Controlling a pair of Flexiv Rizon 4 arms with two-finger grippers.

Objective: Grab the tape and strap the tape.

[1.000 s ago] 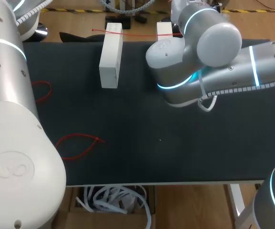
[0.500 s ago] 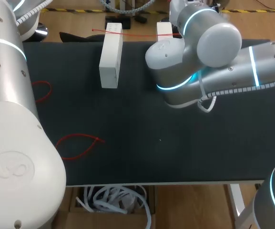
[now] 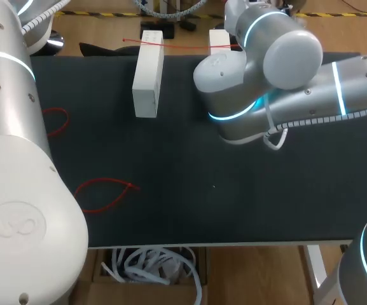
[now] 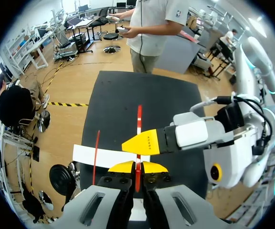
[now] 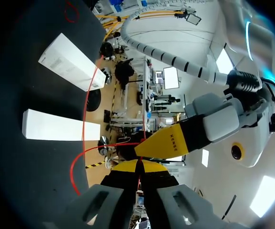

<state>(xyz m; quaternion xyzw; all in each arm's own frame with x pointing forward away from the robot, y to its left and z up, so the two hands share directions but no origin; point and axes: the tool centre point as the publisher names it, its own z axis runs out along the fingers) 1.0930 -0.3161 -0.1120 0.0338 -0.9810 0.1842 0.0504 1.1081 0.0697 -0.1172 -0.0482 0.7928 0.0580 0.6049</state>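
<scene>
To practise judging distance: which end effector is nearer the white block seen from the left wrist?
Left, narrowly. The left end effector, shut on the red tape, sits over the white block; the right end effector grips the tape just ahead, at the block's far edge.

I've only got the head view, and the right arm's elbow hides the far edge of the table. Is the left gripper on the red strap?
Observer: Yes. In the left wrist view the left gripper is shut on the red strap, with a white block just beneath it.
Operator: And the right one?
Observer: The right wrist view shows the right gripper shut on the red strap as well. The left gripper's yellow tip sits just ahead of it, so the two are pinching close together.
</scene>
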